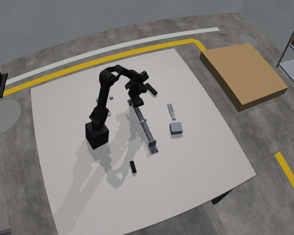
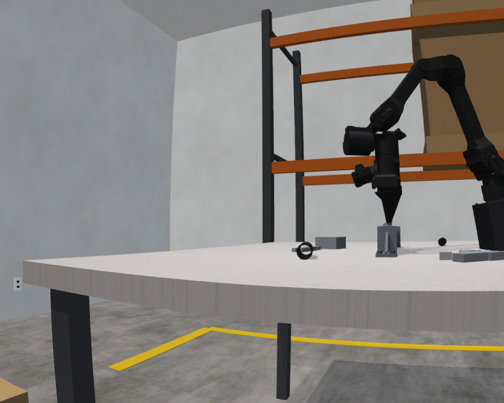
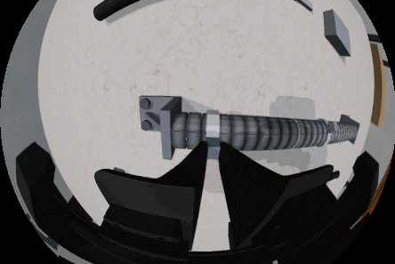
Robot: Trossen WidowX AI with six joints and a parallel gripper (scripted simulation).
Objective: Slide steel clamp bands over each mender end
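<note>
The ribbed grey hose [image 1: 144, 124] lies between two grey end brackets, the near one [image 1: 153, 146] and the far one [image 1: 129, 101]. In the wrist view the hose [image 3: 261, 131] runs left to right from a bracket [image 3: 157, 122]. One steel clamp band [image 3: 213, 126] sits close to that bracket. My gripper [image 3: 212, 147] stands straight over it and is shut on this band, gripping its raised lug. In the side view the gripper [image 2: 389, 221] points down onto the bracket top [image 2: 387, 241]. The second band [image 1: 142, 121] sits near mid-hose.
A black tube piece [image 1: 133, 166] lies near the front. A black cylinder [image 1: 151, 89], a grey bar [image 1: 170, 110] and a grey block [image 1: 176, 127] lie right of the hose. A small grey block [image 1: 111, 96] and the arm base [image 1: 97, 135] are on the left.
</note>
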